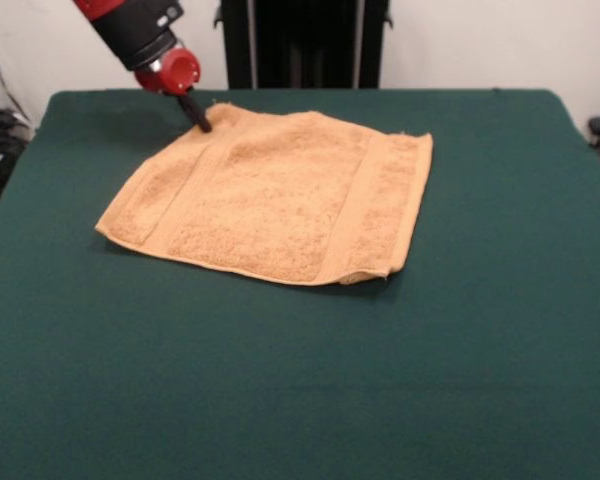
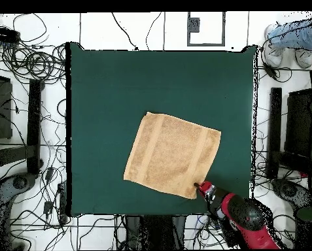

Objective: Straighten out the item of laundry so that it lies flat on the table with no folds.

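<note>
Broadly, the large rectangular desk [image 1: 300,380] with its dark green felt-like top filled most of the front view, and most of that top was bare. Behind it stood a pale wall and a black upright stand [image 1: 302,42] at the far side. From overhead, a white floor surrounded the desk, strewn with black cables [image 2: 34,62], with dark equipment at both sides. At the upper right corner of the overhead view a blurred part of a person in blue [image 2: 295,33] showed.

On the desk lay the small, roughly square, light orange-tan terry-cloth towel [image 1: 275,195], spread nearly flat and turned at an angle to the desk edges. Woven border bands ran near two opposite ends. In the front view, its near right corner looked slightly curled or doubled under, casting a small shadow. Overhead, the towel sat toward the robot's side of the desk and right of centre in that view.

The red and black arm [image 1: 130,25] came down from the upper left in the front view, ending in a red knob. Below it the dark, narrow end effector [image 1: 199,118] reached the towel's far left corner and appeared to touch the cloth there. Its tip read as a single dark point, so whether it was spread or closed, or pinching the towel, could not be told.
</note>
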You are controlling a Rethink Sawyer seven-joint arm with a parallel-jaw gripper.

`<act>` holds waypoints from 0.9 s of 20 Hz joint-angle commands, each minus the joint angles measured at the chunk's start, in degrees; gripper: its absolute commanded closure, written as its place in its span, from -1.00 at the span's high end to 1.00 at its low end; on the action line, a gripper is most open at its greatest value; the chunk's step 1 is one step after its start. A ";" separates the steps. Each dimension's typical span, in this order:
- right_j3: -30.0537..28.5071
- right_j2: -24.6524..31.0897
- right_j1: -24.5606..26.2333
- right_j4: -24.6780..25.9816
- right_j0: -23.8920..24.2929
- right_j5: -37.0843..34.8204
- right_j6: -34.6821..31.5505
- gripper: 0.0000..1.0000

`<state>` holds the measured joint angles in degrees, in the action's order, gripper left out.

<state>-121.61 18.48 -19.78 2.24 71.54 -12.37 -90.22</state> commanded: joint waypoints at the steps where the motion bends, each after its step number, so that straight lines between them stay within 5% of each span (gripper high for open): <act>1: -3.53 6.59 13.47 -1.72 -6.54 8.67 -13.54 -1.00; 11: -3.91 6.37 14.01 -2.07 -7.23 9.38 -13.18 -1.00; 15: -4.35 -1.29 5.35 -6.47 -18.32 3.89 -17.87 -1.00; 18: -0.45 -15.16 -2.97 -11.23 -35.26 -7.18 -21.41 -1.00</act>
<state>-122.78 11.30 -24.45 -2.15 59.22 -8.06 -90.44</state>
